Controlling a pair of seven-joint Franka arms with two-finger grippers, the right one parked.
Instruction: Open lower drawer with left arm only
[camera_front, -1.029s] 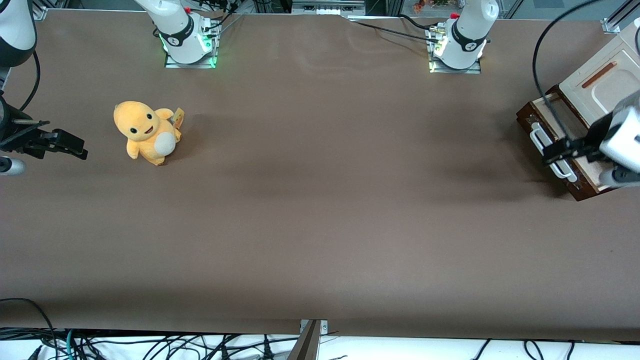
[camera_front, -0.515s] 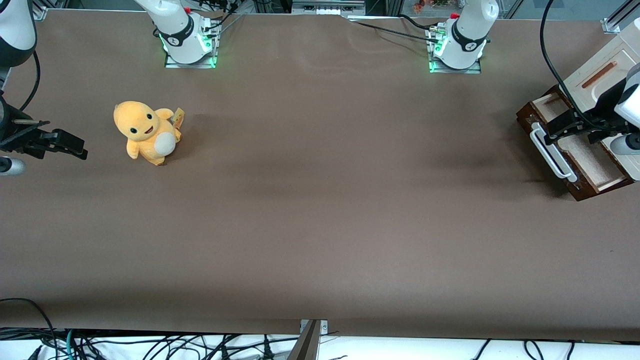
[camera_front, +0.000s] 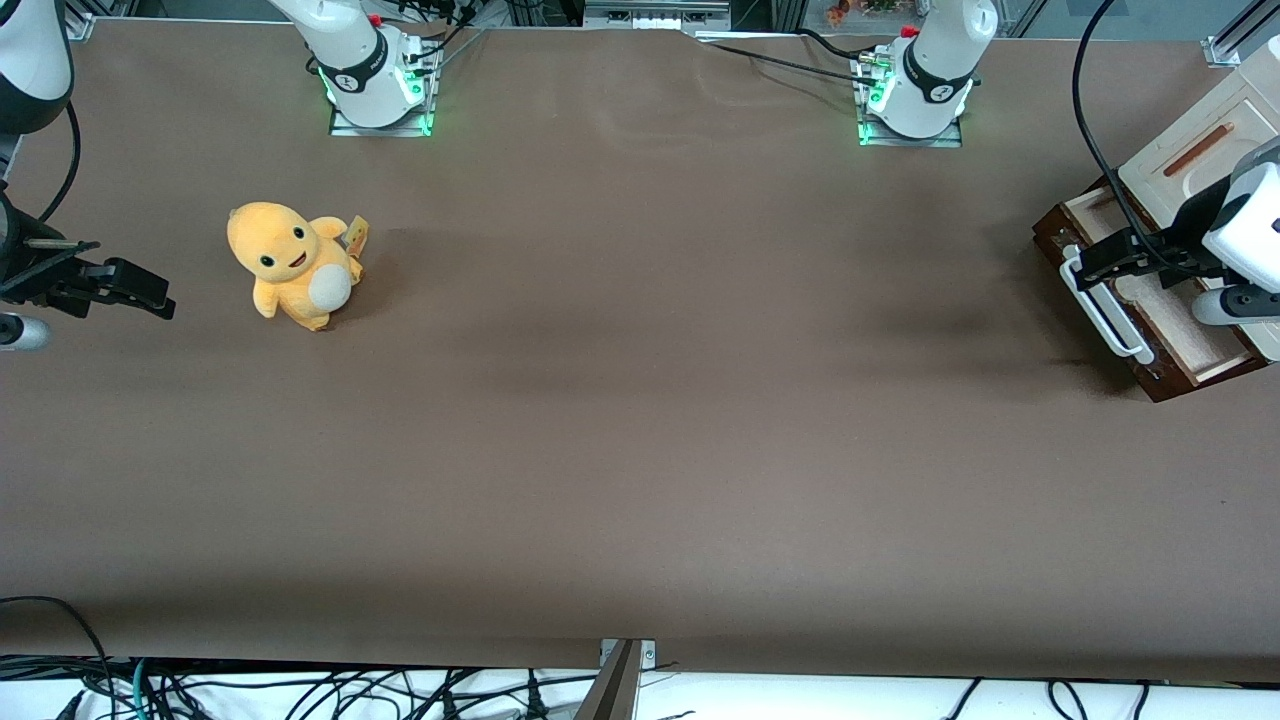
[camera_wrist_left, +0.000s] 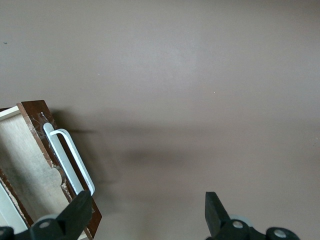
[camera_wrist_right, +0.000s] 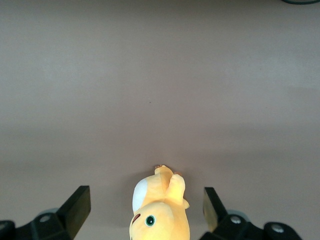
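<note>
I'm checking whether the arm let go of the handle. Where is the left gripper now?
The gripper, open and holding nothing, hovers above the pulled-out lower drawer, by the end of its white handle farther from the front camera.

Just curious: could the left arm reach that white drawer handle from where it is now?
Probably yes. The gripper hangs open just above the handle of the pulled-out drawer, with nothing lying between them.

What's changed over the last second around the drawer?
The left arm's gripper has shifted only slightly, just above the white handle; its jaws are open, holding nothing. The lower drawer stays pulled out, and the yellow plush toy hasn't moved.
</note>
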